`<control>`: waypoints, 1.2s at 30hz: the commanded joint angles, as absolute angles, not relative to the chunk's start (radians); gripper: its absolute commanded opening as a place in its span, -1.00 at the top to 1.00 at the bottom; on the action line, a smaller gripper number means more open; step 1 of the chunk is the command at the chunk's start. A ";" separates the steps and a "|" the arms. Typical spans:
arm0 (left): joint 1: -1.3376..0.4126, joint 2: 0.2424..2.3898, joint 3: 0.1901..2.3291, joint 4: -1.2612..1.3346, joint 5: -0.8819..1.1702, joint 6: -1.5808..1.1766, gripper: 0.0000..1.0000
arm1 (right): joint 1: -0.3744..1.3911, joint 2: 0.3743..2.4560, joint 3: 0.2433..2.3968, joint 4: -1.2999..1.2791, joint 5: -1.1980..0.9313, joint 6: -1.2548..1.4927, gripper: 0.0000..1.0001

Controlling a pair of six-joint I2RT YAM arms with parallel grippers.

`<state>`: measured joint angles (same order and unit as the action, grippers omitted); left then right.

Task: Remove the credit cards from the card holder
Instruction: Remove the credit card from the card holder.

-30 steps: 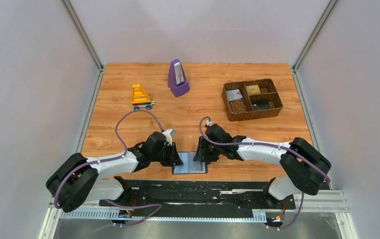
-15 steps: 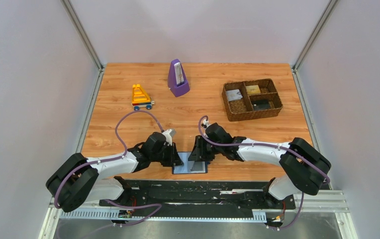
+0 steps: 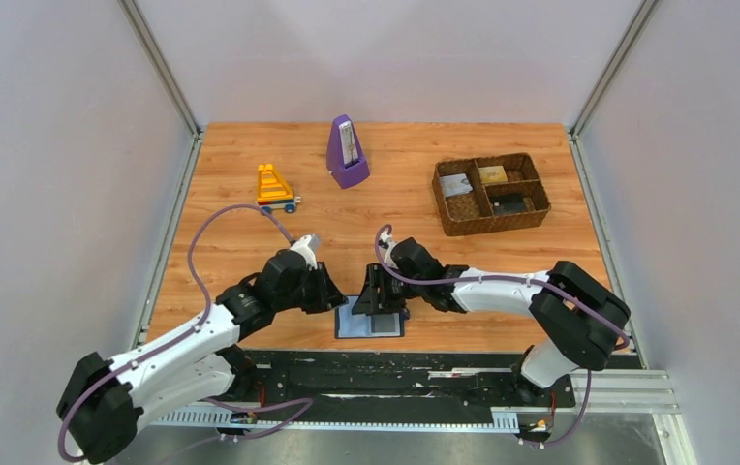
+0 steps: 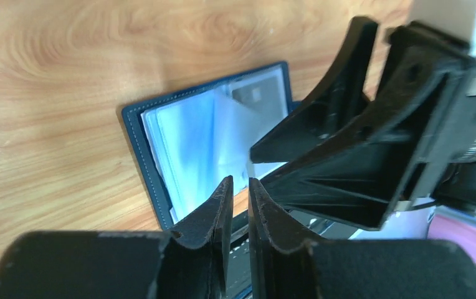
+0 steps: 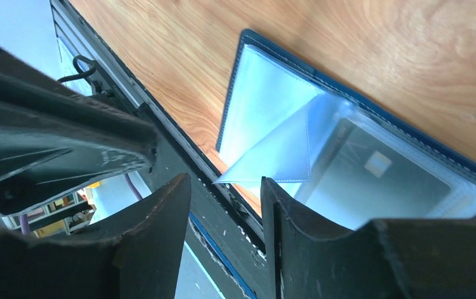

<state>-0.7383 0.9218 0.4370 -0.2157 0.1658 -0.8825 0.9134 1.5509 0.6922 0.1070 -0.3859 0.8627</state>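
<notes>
- Card holder (image 5: pixel 257 93) lies open flat on the table (image 5: pixel 410 50), right beneath both grippers' fingertips.
- Right gripper (image 5: pixel 224 182) hangs over it, jaws moderately apart, gripping nothing.
- Left gripper (image 4: pixel 238 184) faces it, jaws a narrow slit, empty.
- Clear sleeve page (image 5: pixel 285 149) stands lifted, its corner pointing into the right gripper's gap.
- Grey credit card (image 5: pixel 372 180) sits pocketed just beyond those fingers.

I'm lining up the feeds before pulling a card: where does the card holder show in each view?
Top external: card holder low centre, at the near edge of the table.
Left wrist: card holder centre-left, lying open.
Right wrist: card holder upper right, lying open.
Shared landmark: the grey credit card in its sleeve, in both wrist views; a small grey rectangle from above.
</notes>
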 commanded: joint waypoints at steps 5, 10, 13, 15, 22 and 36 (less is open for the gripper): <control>-0.732 0.796 0.465 -0.304 0.127 -0.934 0.53 | 0.920 1.579 0.819 0.097 -0.350 0.796 -0.11; -0.732 0.755 0.452 -0.291 0.137 -0.951 0.53 | 0.905 1.596 0.875 0.029 -0.295 0.775 -0.14; -0.732 0.740 0.431 -0.258 0.161 -0.956 0.53 | 0.886 1.581 0.872 0.019 -0.264 0.780 -0.12; -0.732 0.736 0.416 -0.236 0.180 -0.956 0.53 | 0.876 1.571 0.872 0.006 -0.254 0.775 -0.11; -0.732 0.808 0.416 -0.244 0.182 -0.906 0.52 | 0.874 1.518 0.874 -0.225 -0.128 0.809 -0.08; -0.732 0.970 0.363 -0.197 0.131 -0.862 0.57 | 0.876 1.442 0.728 -0.234 -0.124 0.887 -0.05</control>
<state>-0.7326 0.9588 0.3763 -0.2424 0.1555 -0.8867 0.8753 1.4647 0.7357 -0.2409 -0.1463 0.8619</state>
